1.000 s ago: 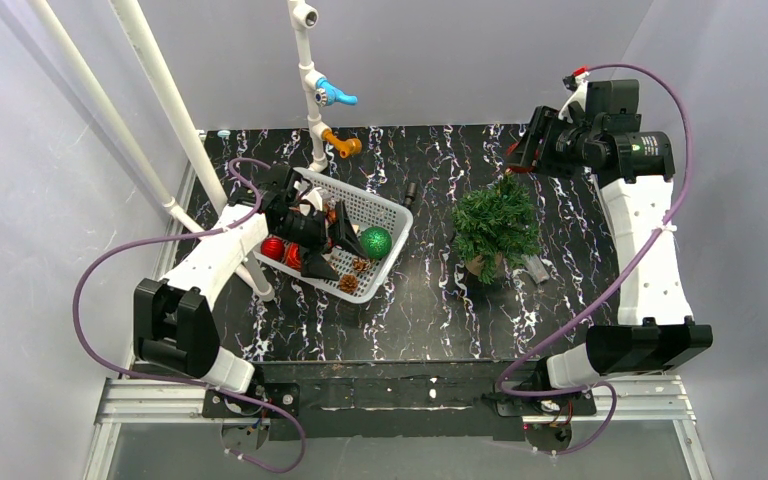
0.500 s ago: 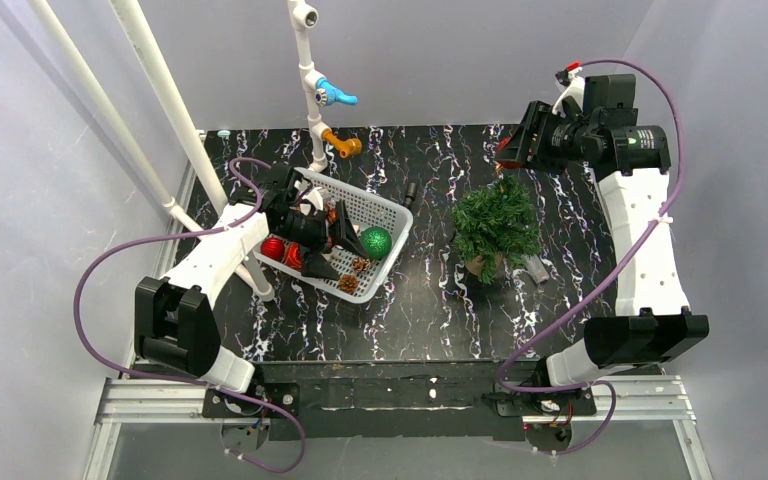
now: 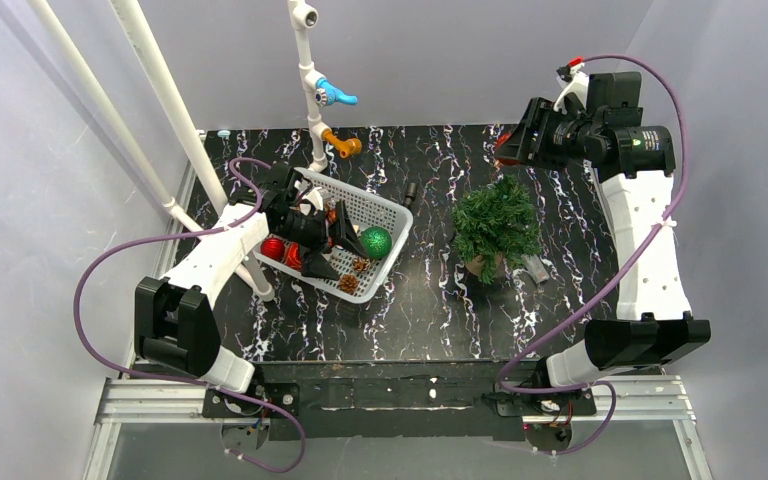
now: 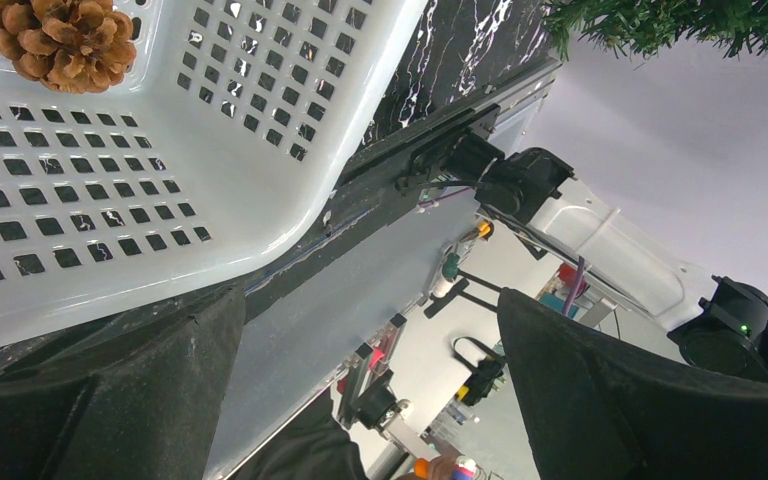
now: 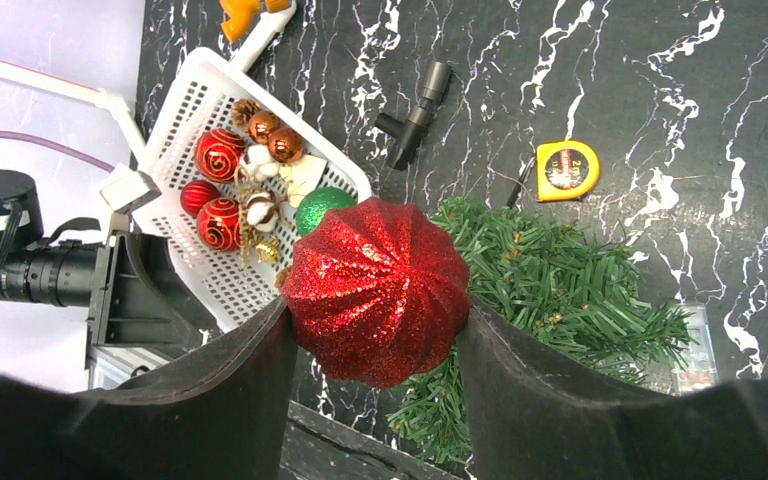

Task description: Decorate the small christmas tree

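Presently | white basket (image 5: 195,100) is holding most baubles (image 5: 220,155), so decorating is barely starting | small christmas tree (image 3: 497,225) is standing undecorated just beneath right gripper (image 5: 372,318) | its jaws are clamping red glitter ornament (image 5: 377,285) | left gripper (image 4: 368,300) is gaping empty inside basket, tree well apart.

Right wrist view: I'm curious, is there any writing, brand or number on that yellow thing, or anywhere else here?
Yellow tape measure: its round red label carries print, too small and blurred to read.
Small clear packet beside the small christmas tree: faint marks, unreadable.
Red glitter ornament held between the fingers, and the white basket: no text.
So nothing here can be read.
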Tool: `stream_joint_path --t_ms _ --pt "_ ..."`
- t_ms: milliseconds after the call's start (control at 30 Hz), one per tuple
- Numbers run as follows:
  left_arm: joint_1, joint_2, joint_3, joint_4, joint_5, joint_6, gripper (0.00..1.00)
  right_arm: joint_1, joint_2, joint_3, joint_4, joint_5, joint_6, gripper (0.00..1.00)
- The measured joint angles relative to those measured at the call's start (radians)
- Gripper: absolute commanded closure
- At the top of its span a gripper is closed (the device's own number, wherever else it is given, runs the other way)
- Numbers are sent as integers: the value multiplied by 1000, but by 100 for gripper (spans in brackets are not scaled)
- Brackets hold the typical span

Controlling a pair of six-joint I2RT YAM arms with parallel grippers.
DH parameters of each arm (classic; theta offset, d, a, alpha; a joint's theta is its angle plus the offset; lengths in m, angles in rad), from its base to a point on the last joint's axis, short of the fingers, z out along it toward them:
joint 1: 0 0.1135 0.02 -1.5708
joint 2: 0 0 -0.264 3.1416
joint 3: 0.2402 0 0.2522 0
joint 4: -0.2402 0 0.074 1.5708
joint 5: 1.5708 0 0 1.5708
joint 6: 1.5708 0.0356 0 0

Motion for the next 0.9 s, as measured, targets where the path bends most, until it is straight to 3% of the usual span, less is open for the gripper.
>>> stream_joint_path --t_ms 900 --pt "0 0 0 -3 0 -5 2 0 -2 69 0 56 9 74"
